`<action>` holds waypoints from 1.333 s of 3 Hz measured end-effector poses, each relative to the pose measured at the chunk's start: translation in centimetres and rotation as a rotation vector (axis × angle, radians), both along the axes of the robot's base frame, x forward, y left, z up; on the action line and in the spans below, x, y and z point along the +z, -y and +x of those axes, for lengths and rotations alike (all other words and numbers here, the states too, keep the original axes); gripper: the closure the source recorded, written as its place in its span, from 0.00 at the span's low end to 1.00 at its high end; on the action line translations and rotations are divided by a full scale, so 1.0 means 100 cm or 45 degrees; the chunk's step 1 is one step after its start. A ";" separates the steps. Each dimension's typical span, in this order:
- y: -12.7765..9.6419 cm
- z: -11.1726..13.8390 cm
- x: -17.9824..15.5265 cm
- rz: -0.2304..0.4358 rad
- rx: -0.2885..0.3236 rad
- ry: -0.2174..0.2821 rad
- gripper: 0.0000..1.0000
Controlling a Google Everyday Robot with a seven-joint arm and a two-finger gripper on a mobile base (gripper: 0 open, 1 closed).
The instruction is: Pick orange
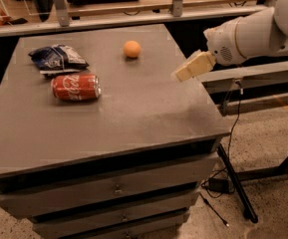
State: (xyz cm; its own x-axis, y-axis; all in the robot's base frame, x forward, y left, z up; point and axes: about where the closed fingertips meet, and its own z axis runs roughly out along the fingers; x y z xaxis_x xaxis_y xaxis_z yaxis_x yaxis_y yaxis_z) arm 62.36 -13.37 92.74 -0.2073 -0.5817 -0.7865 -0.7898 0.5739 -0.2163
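Red Coca-Cola can [75,87] on its side, blue snack bag [58,59] near, grey table [133,118]

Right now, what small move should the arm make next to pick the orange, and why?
Probably carry the claw leftward in view and slightly away from the camera, to above the orange. The claw hovers over the table's right edge, well apart from the fruit, with bare tabletop between; the Coca-Cola can and chip bag lie off that path.
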 end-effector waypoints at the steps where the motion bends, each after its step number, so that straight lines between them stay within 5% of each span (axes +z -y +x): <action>1: -0.013 0.018 -0.017 0.052 -0.008 0.004 0.00; 3: -0.021 0.023 -0.029 0.085 -0.049 -0.005 0.00; 4: -0.036 0.032 -0.031 0.189 -0.123 0.065 0.00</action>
State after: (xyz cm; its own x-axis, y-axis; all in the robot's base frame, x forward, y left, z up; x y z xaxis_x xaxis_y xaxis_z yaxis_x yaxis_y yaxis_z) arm 65.56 -9.82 89.63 -0.2144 -0.4375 -0.8733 -0.7196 0.6753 -0.1616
